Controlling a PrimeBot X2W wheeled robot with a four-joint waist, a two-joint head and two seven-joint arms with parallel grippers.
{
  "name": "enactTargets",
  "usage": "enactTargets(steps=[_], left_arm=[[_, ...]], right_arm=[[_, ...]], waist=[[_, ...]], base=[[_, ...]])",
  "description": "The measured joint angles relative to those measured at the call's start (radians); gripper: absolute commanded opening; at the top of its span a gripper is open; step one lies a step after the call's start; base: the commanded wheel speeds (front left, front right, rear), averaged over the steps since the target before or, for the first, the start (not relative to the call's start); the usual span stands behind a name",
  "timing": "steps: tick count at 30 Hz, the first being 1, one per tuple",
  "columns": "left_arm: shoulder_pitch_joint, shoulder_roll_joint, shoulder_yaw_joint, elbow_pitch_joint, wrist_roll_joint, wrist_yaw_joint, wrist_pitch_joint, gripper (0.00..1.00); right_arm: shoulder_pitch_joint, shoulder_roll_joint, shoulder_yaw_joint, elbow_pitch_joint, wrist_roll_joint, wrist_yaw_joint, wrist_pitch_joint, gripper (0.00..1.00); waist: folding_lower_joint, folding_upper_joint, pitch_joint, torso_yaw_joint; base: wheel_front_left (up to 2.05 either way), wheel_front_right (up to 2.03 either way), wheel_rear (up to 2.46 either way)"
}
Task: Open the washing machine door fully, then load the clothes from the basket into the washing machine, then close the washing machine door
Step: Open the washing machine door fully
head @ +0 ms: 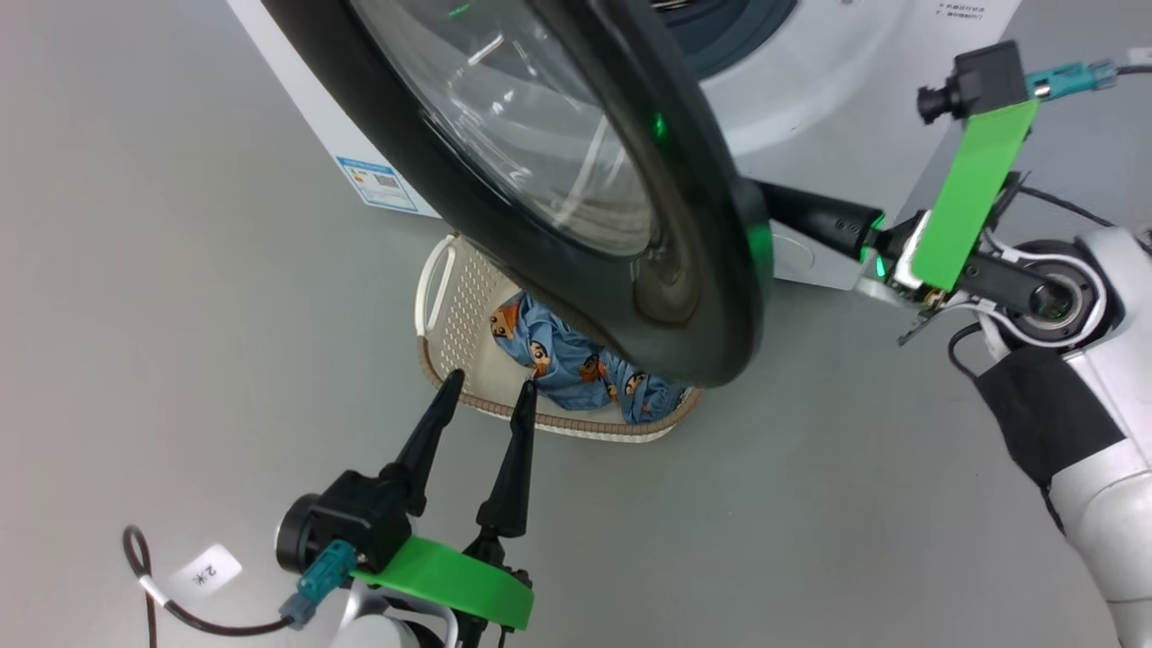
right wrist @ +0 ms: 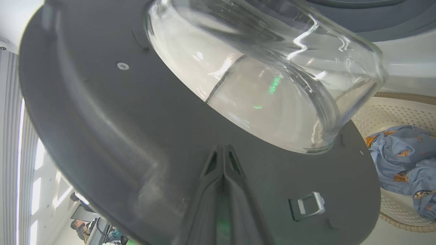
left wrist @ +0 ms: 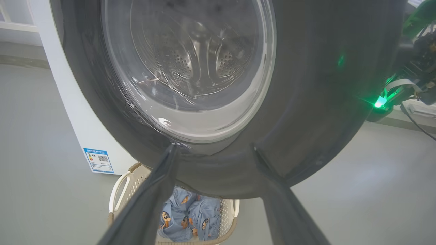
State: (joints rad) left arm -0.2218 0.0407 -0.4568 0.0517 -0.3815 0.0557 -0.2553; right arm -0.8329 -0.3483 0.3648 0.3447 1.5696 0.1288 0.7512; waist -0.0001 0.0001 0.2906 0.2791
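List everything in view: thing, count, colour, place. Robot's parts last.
washing machine: one, white, at the top of the head view, on the floor.
washing machine door: one, black rim with clear glass bowl, swung out over the basket.
label sticker: one, blue, low on the machine's white panel.
basket: one, cream with brown rim, on the floor beneath the door.
clothes: a light-blue heap with orange-brown figures, in the basket; count unclear.
floor: grey, all around.
left gripper: one, dark fingers open, near the basket's rim.
right gripper: one, dark fingers shut, tips at the door's inner face.
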Motion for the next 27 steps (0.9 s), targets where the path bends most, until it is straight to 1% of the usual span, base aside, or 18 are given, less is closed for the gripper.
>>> enactTargets(steps=[15,18,23,26,27], left_arm=[[0.024,0.000,0.013,0.001,0.009,-0.008,0.000,1.00],[0.038,0.000,0.019,0.001,0.012,-0.009,0.000,1.00],[0.041,0.000,0.031,0.015,0.035,-0.020,0.000,1.00],[0.042,0.000,0.043,0.028,0.053,-0.036,0.000,1.00],[0.043,0.000,0.046,0.035,0.057,-0.039,0.000,1.00]], right_arm=[[0.079,0.068,0.057,-0.055,0.007,0.000,0.022,0.00],[0.082,0.074,0.072,-0.055,0.007,0.000,0.022,0.00],[0.110,0.076,0.070,-0.053,-0.002,0.000,0.004,0.00],[0.131,0.074,0.066,-0.053,-0.005,0.000,-0.019,0.00],[0.139,0.073,0.065,-0.054,-0.010,0.000,-0.027,0.25]], waist=[[0.0000,0.0000,-0.038,0.022],[0.0000,0.0000,-0.050,0.023],[0.0000,0.0000,-0.066,0.015],[0.0001,0.0000,-0.079,0.004],[0.0000,0.0000,-0.083,-0.001]], base=[[0.00,0.00,0.00],[0.00,0.00,0.00],[0.00,0.00,0.00],[0.00,0.00,0.00],[0.00,0.00,0.00]])
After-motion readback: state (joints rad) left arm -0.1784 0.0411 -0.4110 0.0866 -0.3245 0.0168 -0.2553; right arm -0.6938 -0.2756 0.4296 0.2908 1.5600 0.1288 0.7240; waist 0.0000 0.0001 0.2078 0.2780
